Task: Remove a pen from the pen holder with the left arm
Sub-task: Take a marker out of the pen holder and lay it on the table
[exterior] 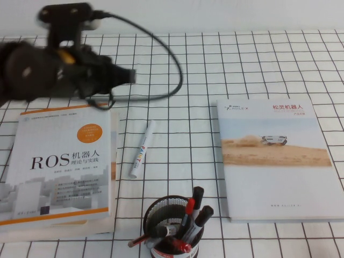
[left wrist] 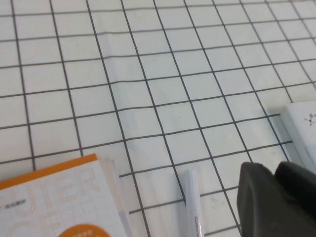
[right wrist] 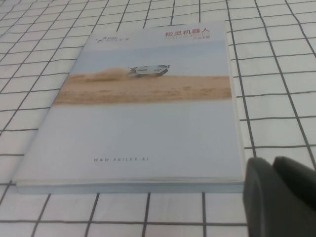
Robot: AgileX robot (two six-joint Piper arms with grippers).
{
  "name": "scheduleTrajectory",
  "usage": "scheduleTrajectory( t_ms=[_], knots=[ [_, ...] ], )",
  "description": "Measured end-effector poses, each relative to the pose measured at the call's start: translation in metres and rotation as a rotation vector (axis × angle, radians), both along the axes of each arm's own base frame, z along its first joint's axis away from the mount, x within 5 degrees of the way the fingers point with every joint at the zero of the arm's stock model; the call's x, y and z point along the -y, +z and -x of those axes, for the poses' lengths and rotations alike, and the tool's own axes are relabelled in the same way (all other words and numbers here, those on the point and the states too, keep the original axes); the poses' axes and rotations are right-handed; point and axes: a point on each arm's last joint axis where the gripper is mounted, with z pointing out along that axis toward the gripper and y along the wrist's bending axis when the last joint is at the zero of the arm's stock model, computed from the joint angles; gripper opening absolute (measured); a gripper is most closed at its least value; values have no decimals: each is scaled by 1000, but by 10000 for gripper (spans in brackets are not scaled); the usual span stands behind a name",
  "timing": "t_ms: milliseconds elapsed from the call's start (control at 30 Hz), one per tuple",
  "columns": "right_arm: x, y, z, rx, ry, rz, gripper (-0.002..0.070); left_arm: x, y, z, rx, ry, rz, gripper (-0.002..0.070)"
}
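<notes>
A black mesh pen holder (exterior: 164,210) stands at the table's near edge with several red and black markers (exterior: 194,215) leaning in it. A white pen (exterior: 142,149) lies flat on the checked cloth between the holder and my left gripper; the left wrist view shows it too, the white pen (left wrist: 191,197) just beside the fingers. My left gripper (exterior: 129,76) hovers at the far left above the table, well away from the holder. Its fingers (left wrist: 256,197) are shut with nothing between them. My right gripper (right wrist: 271,165) is shut and empty at the near edge of a brochure.
A ROS book (exterior: 59,166) lies at the left, its corner (left wrist: 59,197) in the left wrist view. An AgileX brochure (exterior: 274,156) lies at the right, filling the right wrist view (right wrist: 143,108). A black cable (exterior: 172,80) loops over the cloth behind the pen.
</notes>
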Motion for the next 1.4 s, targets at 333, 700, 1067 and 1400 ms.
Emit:
scheduleTrajectory(
  t_ms=[333,700,1067,1400],
  knots=[
    [0,0,0,0,0,0,-12,-61,20,135,273,38,119,0],
    [0,0,0,0,0,0,-13,-96,-5,217,342,23,143,0],
    [0,0,0,0,0,0,-12,-110,-30,239,347,10,-5,0],
    [0,0,0,0,0,0,-12,-133,-73,252,572,264,31,0]
  ],
)
